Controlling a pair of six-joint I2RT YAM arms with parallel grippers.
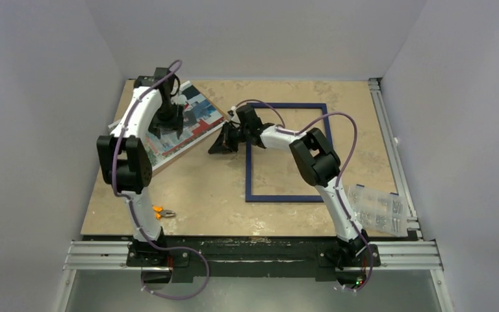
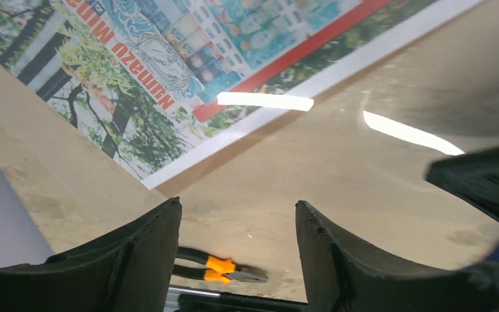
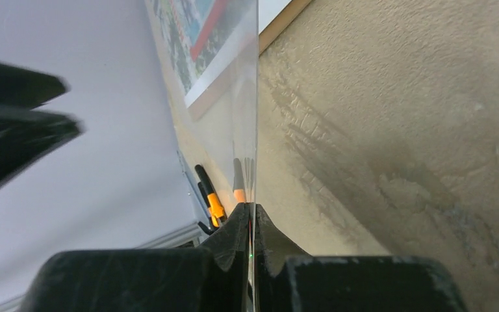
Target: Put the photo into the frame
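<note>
The right gripper [image 3: 252, 211] pinches a clear pane [image 3: 255, 130] (seen edge-on) beside the dark blue rectangular frame [image 1: 286, 197]; the left gripper [image 2: 237, 203] gapes over the colourful photo print [image 2: 169, 52].

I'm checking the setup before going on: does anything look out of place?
Yes. The pane is out of the frame, pinched in the shut right hand beside the frame's left rail. The photo lies askew near the far-left corner, not square to the frame.

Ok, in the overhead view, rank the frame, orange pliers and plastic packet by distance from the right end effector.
1. frame, just right of the right end effector
2. orange pliers, near left
3. plastic packet, near right corner
</note>
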